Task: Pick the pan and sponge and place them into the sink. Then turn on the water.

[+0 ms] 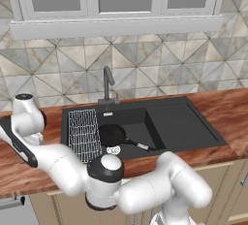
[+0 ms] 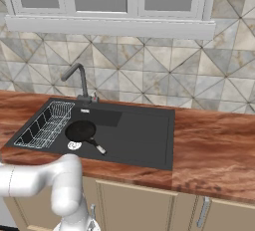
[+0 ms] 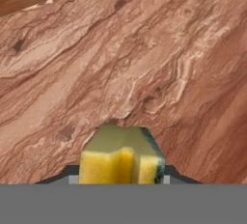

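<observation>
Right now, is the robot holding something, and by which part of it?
Yes. The jaws hold the sponge, closed on its two opposite sides, above the wooden counter.

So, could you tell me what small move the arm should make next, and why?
Probably carry the yellow sponge with the green scouring edge toward the matte black sink. The hand view shows it sitting between the pincer tips over wooden counter, while the small black frying pan already lies in the basin.
</observation>
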Robot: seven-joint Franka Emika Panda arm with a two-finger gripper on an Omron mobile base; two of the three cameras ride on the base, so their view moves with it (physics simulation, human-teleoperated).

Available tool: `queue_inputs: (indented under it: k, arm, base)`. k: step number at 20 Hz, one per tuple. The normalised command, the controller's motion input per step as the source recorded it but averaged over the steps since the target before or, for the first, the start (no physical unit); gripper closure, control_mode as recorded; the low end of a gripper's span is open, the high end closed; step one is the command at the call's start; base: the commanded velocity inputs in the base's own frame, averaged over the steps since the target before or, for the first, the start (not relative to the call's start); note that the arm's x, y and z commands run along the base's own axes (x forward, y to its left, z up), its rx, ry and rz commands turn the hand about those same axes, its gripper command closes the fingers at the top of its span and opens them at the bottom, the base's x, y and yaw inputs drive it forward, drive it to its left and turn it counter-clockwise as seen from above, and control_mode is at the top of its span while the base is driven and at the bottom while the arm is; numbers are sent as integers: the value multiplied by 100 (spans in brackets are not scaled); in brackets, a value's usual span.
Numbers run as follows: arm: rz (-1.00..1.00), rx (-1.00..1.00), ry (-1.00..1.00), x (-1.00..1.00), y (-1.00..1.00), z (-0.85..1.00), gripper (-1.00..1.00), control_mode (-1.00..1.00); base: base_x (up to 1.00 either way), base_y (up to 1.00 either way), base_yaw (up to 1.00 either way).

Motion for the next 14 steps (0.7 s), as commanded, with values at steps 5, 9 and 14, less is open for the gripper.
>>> queue_inputs:
  k: [5,9,14]
  arm:
    - [-2,-17,1,-21,-35,17,100,-100]
    - [0,-13,-1,-34,-41,19,100,-100]
    - [1,-8,-5,-38,-46,11,100,-100]
  base:
    - [0,0,0]
    - [0,0,0]
    - [0,0,0]
